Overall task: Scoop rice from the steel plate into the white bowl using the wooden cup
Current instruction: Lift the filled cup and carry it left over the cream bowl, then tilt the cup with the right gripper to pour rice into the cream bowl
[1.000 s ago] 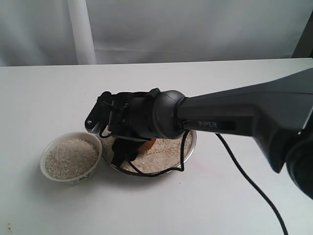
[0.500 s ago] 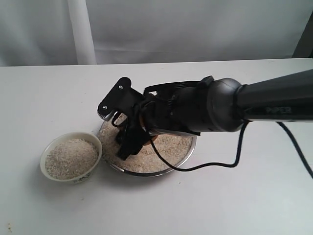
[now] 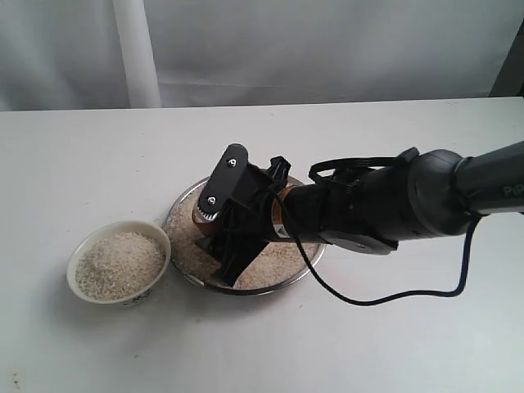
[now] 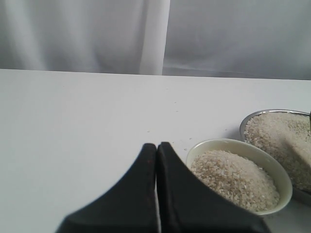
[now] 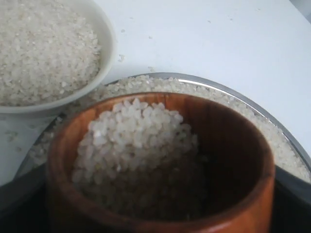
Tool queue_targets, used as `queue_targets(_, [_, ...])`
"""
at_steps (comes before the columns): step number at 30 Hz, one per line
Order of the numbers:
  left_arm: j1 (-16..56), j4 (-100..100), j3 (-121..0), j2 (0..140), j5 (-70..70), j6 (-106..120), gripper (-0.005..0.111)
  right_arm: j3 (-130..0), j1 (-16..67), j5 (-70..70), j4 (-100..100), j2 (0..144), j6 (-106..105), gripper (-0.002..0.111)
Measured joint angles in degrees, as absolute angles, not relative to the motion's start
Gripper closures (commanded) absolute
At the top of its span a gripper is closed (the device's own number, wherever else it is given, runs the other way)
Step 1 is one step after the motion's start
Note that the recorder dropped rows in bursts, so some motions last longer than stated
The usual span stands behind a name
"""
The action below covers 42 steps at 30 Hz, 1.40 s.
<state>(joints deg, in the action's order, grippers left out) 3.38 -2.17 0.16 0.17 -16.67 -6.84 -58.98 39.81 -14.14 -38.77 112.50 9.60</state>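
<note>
At the middle of the white table [image 3: 385,344] stands the steel plate [image 3: 274,286], a loose bed of rice [image 3: 274,262] spread across it; the white bowl [image 3: 98,296] sits just beside the plate's left rim, a little nearer, heaped with grains almost to its lip. The right gripper [image 3: 219,225] reaches in from the right and hangs low over the left part of the plate; its jaws are clamped on the wooden cup [image 5: 228,145], one dark finger on each side of it. In the right wrist view the cup is partly filled, the grains banked against one side of its dark inside, with the plate's rim and the bowl just beyond it. The left gripper [image 4: 156,158] does not show in the exterior view; its own camera shows its fingers pressed together with nothing between them, over bare table near the bowl.
</note>
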Motion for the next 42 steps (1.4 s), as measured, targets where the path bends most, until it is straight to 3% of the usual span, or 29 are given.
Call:
queue_targets(13, [3.38, -2.17, 0.16, 0.17, -16.67, -6.84, 0.107, -59.13, 40.73, -12.52, -35.91, 108.54, 1.64, 0.108])
queue_targets(22, [3.38, -2.17, 0.16, 0.17, -16.67, -6.84, 0.107, -73.28, 48.65, 11.97, -34.8, 108.96, -11.94, 0.108])
queue_targets(32, [3.38, -2.17, 0.16, 0.17, -16.67, -6.84, 0.107, -92.19, 57.22, 30.96, -40.29, 118.52, -20.56, 0.108])
queue_targets(42, [3.38, -2.17, 0.16, 0.17, -16.67, -6.84, 0.107, -101.79, 62.44, 44.05, -52.81, 129.35, -26.76, 0.108])
